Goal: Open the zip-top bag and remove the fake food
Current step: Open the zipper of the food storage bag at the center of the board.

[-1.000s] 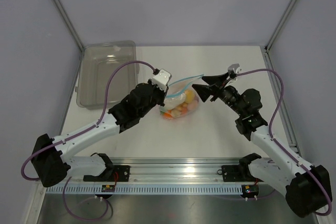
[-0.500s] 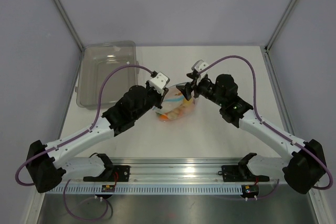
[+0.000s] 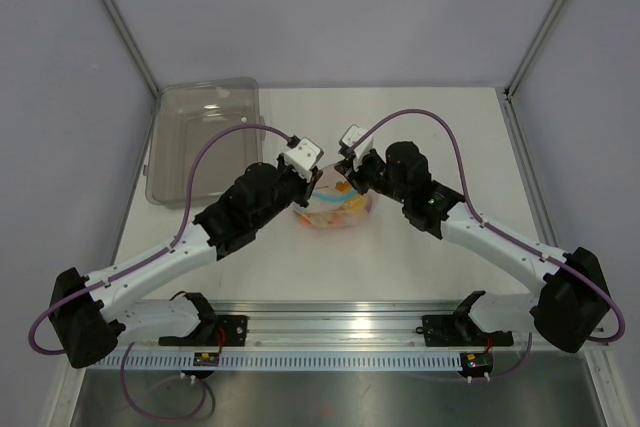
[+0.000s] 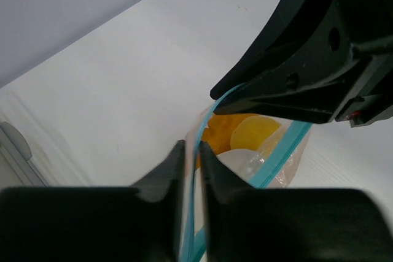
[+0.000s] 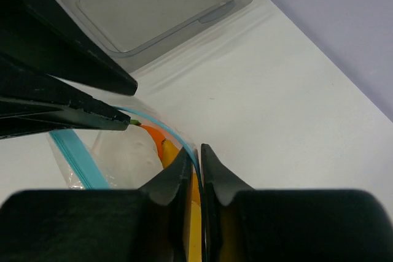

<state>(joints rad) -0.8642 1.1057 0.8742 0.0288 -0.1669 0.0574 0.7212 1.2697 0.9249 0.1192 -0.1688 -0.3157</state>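
Zip-top bag [image 3: 338, 209] at middle of surface [image 3: 430, 137], both hands at its mouth.
Left hand [image 4: 191, 151] and right hand [image 5: 194, 154] each pinch narrow on a zip lip, tip to tip; fake food [image 4: 249, 132] inside, below; hands have come together, not pulling apart.

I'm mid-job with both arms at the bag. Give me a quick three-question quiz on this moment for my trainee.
1. True or false: the toy food lies inside the bag.
2. What does the right gripper pinch? A) a toy piece B) the bag's blue zip edge C) nothing
3. What else pinches that zip edge?

Key: 1 true. 2 B. 3 the left gripper.
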